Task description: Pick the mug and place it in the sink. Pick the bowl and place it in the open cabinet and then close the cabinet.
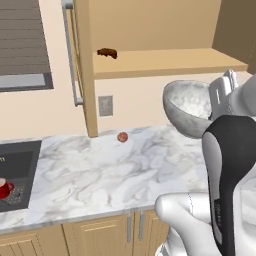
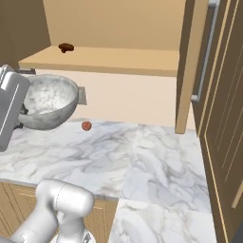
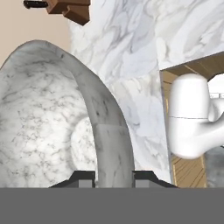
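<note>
The gripper (image 3: 113, 178) has its two fingers clamped on the rim of the bowl (image 1: 189, 106), holding it tilted in the air above the marble counter (image 1: 100, 175) and just below the open cabinet's (image 1: 170, 62) shelf (the mug (image 1: 5, 189) sits in the sink (image 1: 22, 165)).
</note>
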{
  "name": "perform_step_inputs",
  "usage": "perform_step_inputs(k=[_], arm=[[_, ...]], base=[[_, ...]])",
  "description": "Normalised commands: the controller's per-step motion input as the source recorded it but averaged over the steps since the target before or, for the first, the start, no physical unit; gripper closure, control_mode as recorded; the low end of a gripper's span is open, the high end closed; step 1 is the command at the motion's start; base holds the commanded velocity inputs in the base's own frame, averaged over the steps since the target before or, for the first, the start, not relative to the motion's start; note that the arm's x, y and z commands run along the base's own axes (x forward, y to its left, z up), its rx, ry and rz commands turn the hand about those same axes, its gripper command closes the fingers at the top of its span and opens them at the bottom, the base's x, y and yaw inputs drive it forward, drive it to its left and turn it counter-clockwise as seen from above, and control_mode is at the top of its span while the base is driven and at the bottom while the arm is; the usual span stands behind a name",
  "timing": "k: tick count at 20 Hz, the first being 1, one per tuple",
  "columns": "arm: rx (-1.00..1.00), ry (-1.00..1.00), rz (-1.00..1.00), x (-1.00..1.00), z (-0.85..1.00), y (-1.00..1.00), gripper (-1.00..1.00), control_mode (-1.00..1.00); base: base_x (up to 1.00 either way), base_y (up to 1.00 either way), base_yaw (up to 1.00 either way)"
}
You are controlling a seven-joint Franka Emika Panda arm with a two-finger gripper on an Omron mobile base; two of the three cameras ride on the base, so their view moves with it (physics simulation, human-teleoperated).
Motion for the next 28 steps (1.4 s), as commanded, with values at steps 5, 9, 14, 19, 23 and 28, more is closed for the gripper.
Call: perform_step_inputs(k=[5,9,14,19,23,28], arm=[[0.0,0.0,0.0,0.0,0.0,0.0,1.0,1.0],[0.09,-0.01,-0.19,0.0,0.23,-0.66,1.0,-1.0],[0.13,-0.02,-0.01,0.04,0.59,-0.87,1.0,-1.0],[-0.01,-0.02,0.1,0.42,0.42,-0.14,1.0,-1.0],[-0.12,-0.04,0.04,0.4,0.21,0.45,1.0,-1.0],[-0.07,-0.03,0.06,0.61,0.01,0.03,1.0,-1.0]], base=[[0.03,-0.7,-0.36],[0.0,-0.17,-0.09],[0.0,0.0,0.0],[0.0,0.0,0.0],[0.0,0.0,0.0],[0.0,0.0,0.0]])
